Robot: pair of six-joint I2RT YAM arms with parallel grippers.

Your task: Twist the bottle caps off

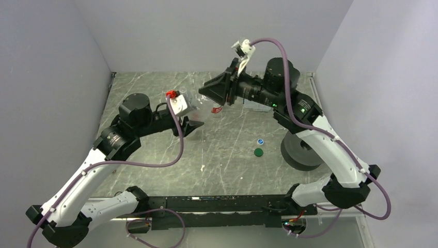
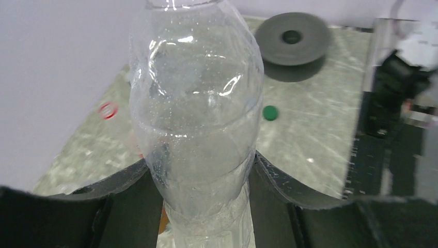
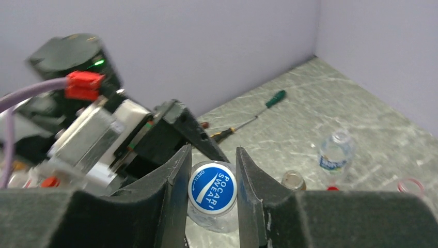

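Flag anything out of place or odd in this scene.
A green-handled screwdriver lies by a wall, a stray tool for this job. A green cap and a blue-white cap lie loose near each other. Nothing looks spilled.

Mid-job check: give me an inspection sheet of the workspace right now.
Surface: grey marbled tabletop.
Job's things: clear bottle held, blue Pocari Sweat cap on it; green cap and blue-white cap lying loose.
Clutter: green-handled screwdriver; dark grey disc.
Grippers: left gripper shut on clear bottle; right gripper shut on blue Pocari Sweat cap.
Cables: purple cables looped along both arms.
Surroundings: plain walls.
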